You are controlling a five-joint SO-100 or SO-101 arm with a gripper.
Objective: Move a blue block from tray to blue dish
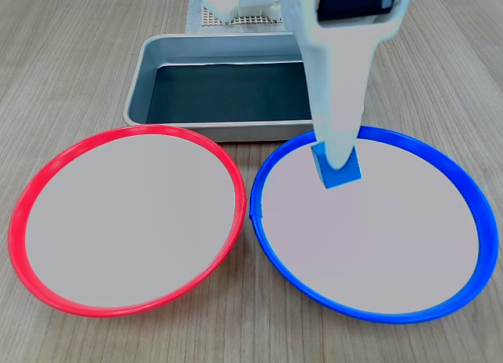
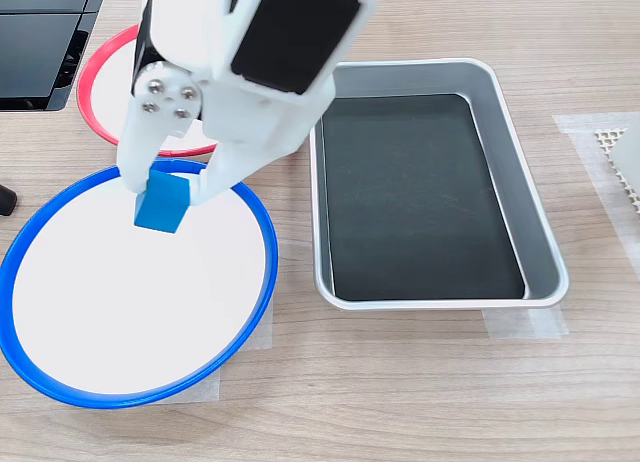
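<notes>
Clamped between the white fingers of the hand (image 2: 160, 197): the blue block (image 2: 162, 203), a small bright cube, pinched on two opposite sides in the second exterior view. In the first exterior view, only one broad white finger visible in front, reaching down to the blue block (image 1: 338, 166) and covering part of its top.

Positioned over the blue dish (image 1: 464, 198), above the pale centre near the rim edge closest to the tray (image 1: 141, 80). Whether resting on the dish floor or held just clear of it: hard to say, possibly just clear, judging by the tilt of the cube in the second exterior view.

Relative to the blue dish (image 2: 262, 282): tray (image 2: 500, 92) just beside it in the second exterior view, on that dish's right, rim nearly meeting rim; dark floor bare, grey raised sides, rounded corners. Red-rimmed dish (image 1: 31, 190) just beside the blue dish too, on its left in the first exterior view, rims touching or nearly so. In the second exterior view, red-rimmed dish (image 2: 95, 82) beyond the blue dish, largely hidden behind the white arm.

All carried on a pale wood-grain tabletop (image 1: 71, 33). Clear tape patch under the blue dish's near edge in the second exterior view.
</notes>
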